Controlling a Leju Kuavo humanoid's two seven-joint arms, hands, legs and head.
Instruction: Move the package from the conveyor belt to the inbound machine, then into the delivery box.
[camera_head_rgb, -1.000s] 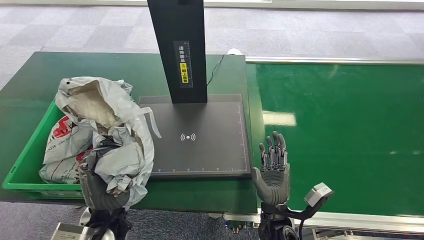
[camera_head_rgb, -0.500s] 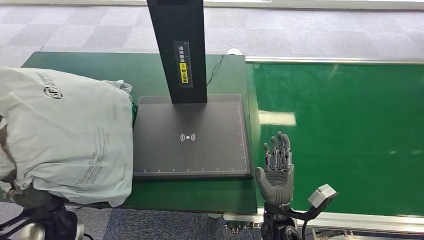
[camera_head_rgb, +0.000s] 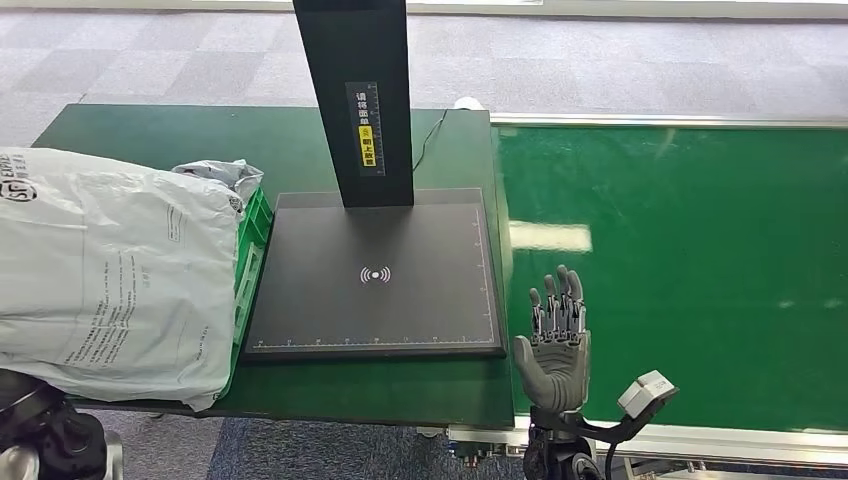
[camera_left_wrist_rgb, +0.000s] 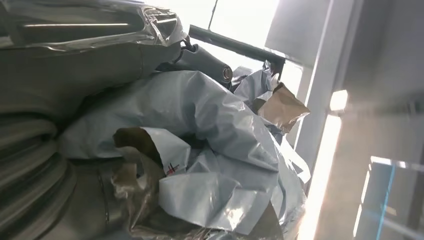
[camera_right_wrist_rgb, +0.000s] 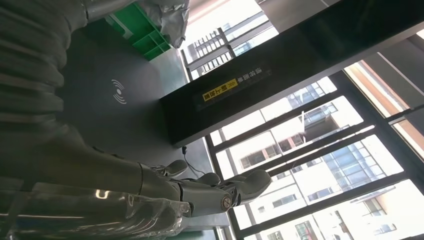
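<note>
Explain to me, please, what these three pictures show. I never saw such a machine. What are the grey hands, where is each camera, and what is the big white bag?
This is a humanoid robot with two arms. The head view looks down from its body; the other two cameras sit at its wrists, so those pictures appear turned.

The right hand is open, holding nothing, at the edge of the green conveyor belt. The black plate with a post is the inbound machine, on a green table.

The white package, a plastic mailing bag, is over the green delivery box. The left wrist view shows crumpled bags close up; whether the left hand grips the package, I cannot tell.
</note>
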